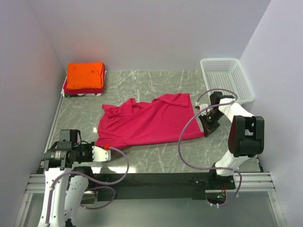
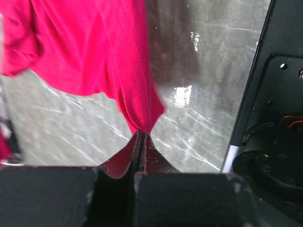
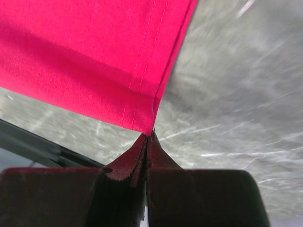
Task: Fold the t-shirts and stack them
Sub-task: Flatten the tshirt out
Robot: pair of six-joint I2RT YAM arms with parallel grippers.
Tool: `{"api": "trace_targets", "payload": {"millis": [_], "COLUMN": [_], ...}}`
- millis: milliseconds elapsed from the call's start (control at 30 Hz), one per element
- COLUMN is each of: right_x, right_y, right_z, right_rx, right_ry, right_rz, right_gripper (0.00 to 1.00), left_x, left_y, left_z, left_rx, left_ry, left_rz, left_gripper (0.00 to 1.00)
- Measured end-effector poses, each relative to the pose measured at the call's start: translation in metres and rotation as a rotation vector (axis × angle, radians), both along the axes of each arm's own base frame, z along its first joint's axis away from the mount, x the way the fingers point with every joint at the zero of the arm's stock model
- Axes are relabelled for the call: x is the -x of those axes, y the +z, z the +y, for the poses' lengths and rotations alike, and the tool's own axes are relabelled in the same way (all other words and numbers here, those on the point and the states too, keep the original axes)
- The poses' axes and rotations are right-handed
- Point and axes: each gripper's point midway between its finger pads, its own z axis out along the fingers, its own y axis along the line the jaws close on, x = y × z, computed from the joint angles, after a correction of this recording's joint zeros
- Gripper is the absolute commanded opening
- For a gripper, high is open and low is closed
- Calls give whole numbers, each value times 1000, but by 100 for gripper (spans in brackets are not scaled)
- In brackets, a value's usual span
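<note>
A crimson-pink t-shirt (image 1: 151,120) lies spread across the middle of the grey marble table (image 1: 156,82). My left gripper (image 1: 105,150) is shut on its near left hem corner; in the left wrist view the gripper (image 2: 142,135) pinches a bunched point of the shirt (image 2: 94,42). My right gripper (image 1: 207,128) is shut on the near right hem corner; in the right wrist view the gripper (image 3: 150,136) holds the stitched corner of the shirt (image 3: 94,52) a little above the table. A folded stack with a bright orange tee (image 1: 85,74) on a red one (image 1: 83,90) sits at the back left.
A white plastic mesh basket (image 1: 226,78) stands at the back right by the wall. Pale walls close in the left, back and right sides. The black rail (image 1: 156,179) carrying the arm bases runs along the near edge.
</note>
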Motion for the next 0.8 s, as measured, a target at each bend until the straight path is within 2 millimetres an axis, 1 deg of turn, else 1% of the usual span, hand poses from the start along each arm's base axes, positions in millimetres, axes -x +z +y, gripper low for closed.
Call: {"api": "trace_targets", "payload": {"millis": [67,100,167,300,367,433,533,567,600,633,667,700,733,767,800], "right_x": [10,13,13,12,14,15,11,6,-4,-19,-38,-58,-74,-98,-113], "right_y": [-5,-6,-7,-8,-10,-10,-3,4,15,28,45,64,82,111,133], "right_z": [-3,-4,-5,-10,-12,-12,-7,-4,-1,1,4,6,7,7,7], "right_rx": [12,16,23,45,55,57,30,10,-10,-28,-50,-72,-86,-104,-116], "right_ry": [16,23,35,51,56,57,53,48,40,31,19,6,-8,-21,-33], "right_rz": [29,37,36,30,33,37,33,22,-4,-51,-114,-188,-247,-345,-417], "right_gripper": [0,0,0,0,0,0,0,0,0,0,0,0,0,0,0], "left_x": [1,2,4,7,9,12,7,-1,-12,-28,-49,-77,-105,-134,-160], "left_y": [2,3,5,16,19,17,21,27,33,44,56,73,93,118,139], "left_z": [-4,-6,-13,-33,-44,-56,-65,-68,-69,-68,-65,-58,-47,-37,-29], "left_rx": [-9,-7,10,84,128,175,231,246,263,288,324,365,401,444,481], "left_ry": [-44,-62,-101,-160,-176,-163,-67,-23,19,76,145,218,297,359,390], "left_rz": [-34,-45,-49,-16,46,155,294,327,342,341,331,294,257,213,154], "left_gripper": [3,3,0,0,0,0,0,0,0,0,0,0,1,1,0]}}
